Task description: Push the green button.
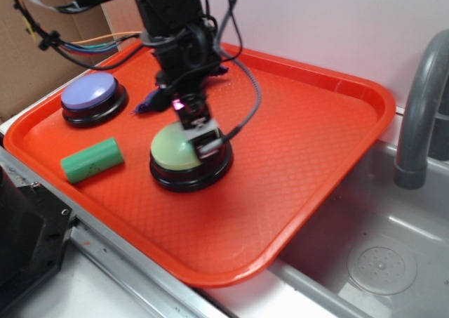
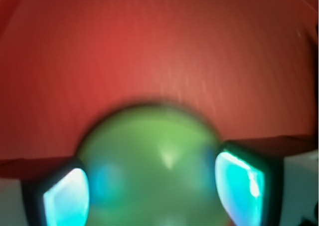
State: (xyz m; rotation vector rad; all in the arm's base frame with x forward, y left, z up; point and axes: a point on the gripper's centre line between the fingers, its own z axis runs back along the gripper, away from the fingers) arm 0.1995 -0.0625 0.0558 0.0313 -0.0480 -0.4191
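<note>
The green button (image 1: 170,154), a pale-green dome on a black base, sits in the middle-left of the red tray (image 1: 316,142). My gripper (image 1: 203,138) points down and rests on or just above the right part of the dome. In the wrist view the dome (image 2: 149,156) fills the lower centre, blurred, between my two fingers (image 2: 65,198), which glow cyan. The gripper (image 2: 152,191) is open, with the jaws wide apart to the dome's left and right. I cannot tell whether the fingertips touch the dome.
A purple-blue domed button (image 1: 90,93) stands at the tray's back left. A small dark-green cylinder (image 1: 92,160) lies at the front left. A small purple object (image 1: 149,104) lies behind the arm. A grey faucet (image 1: 421,107) and metal sink (image 1: 379,262) are right of the tray.
</note>
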